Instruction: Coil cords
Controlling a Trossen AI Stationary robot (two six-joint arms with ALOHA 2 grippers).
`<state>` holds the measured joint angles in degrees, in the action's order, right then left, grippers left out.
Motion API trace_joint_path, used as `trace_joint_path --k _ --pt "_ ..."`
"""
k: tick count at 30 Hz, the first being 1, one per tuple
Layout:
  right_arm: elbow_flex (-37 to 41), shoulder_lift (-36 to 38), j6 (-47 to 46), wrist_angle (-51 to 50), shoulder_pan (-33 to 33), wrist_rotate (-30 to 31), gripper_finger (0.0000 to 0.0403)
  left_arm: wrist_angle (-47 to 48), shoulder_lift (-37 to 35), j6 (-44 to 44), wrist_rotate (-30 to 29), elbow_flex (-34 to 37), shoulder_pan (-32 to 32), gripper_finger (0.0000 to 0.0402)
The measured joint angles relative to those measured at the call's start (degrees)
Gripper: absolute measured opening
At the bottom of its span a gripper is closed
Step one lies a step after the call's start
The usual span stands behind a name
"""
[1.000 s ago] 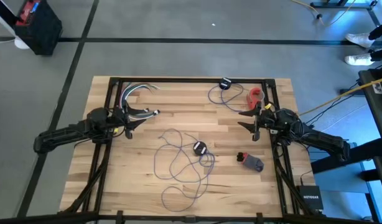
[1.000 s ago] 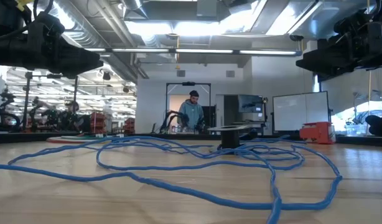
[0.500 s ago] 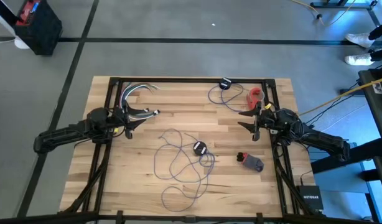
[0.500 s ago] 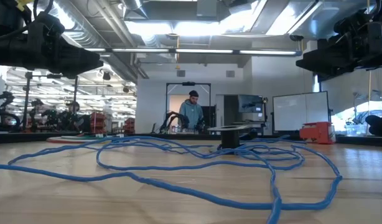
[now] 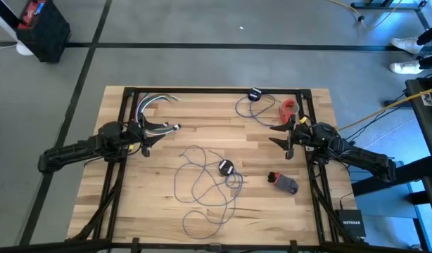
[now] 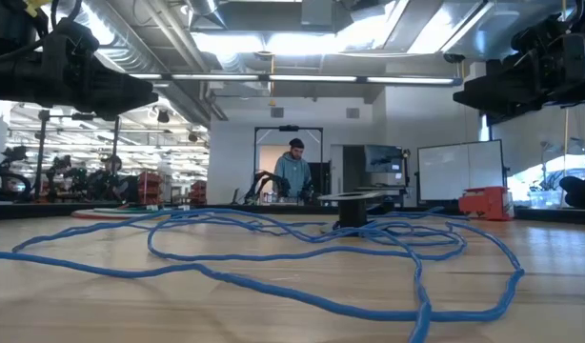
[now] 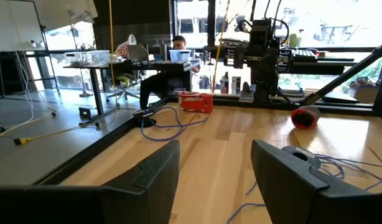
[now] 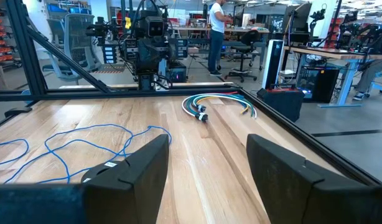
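Observation:
A thin blue cord [image 5: 178, 174] lies in loose loops on the middle and near part of the wooden table, ending in a round black disc [image 5: 226, 167]. In the low view it sprawls across the foreground [image 6: 273, 250]. A second blue cord [image 5: 245, 109] with a black disc [image 5: 255, 94] lies by the far edge. My left gripper [image 5: 160, 137] hovers open at the table's left, pointing level toward the middle [image 7: 214, 180]. My right gripper [image 5: 274, 135] hovers open at the right, facing it [image 8: 208, 174]. Neither touches a cord.
A bundle of coloured cables [image 5: 156, 102] lies at the far left. A red object [image 5: 289, 107] sits at the far right, a grey-and-red one [image 5: 285, 183] at the near right. A black frame [image 5: 202, 89] rims the table. A person [image 6: 294, 171] stands far behind.

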<state>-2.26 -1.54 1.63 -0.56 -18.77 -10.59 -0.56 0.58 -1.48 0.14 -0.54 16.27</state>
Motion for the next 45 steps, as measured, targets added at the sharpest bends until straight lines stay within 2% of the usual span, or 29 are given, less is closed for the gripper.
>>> trace_joint_path --k 15,21,29,32,37,39,41,45 --pt "-0.01 -0.02 0.13 0.05 -0.01 0.01 0.0221 0.00 -0.01 0.00 0.02 0.01 0.01 0.0192" --pt "-0.08 -0.08 13.26 6.11 -0.01 4.27 0.0221 0.00 0.00 0.00 0.02 0.01 0.00 0.0192" --pt "0.00 -0.09 13.51 6.24 -0.02 5.05 0.0221 0.00 -0.02 0.00 0.00 0.00 0.00 0.0192" --pt "0.00 -0.11 10.34 5.31 -0.01 4.76 0.0221 0.00 -0.02 0.00 0.02 0.01 0.00 0.0192" --pt "0.00 -0.11 -2.80 5.08 0.00 1.39 0.0221 -0.05 -0.02 0.00 0.02 0.01 0.00 0.0192" --pt "0.00 -0.11 -5.06 6.25 -0.01 0.76 0.0221 -0.25 -0.02 0.39 0.02 0.04 0.00 0.0192" --pt "0.00 -0.11 -7.10 8.74 0.00 0.58 0.0221 -0.54 -0.02 2.30 0.02 0.07 -0.04 0.0192" --pt "0.00 -0.09 -17.07 12.79 0.00 0.44 0.0221 -4.40 -0.07 10.06 0.04 0.07 -0.02 0.0192"
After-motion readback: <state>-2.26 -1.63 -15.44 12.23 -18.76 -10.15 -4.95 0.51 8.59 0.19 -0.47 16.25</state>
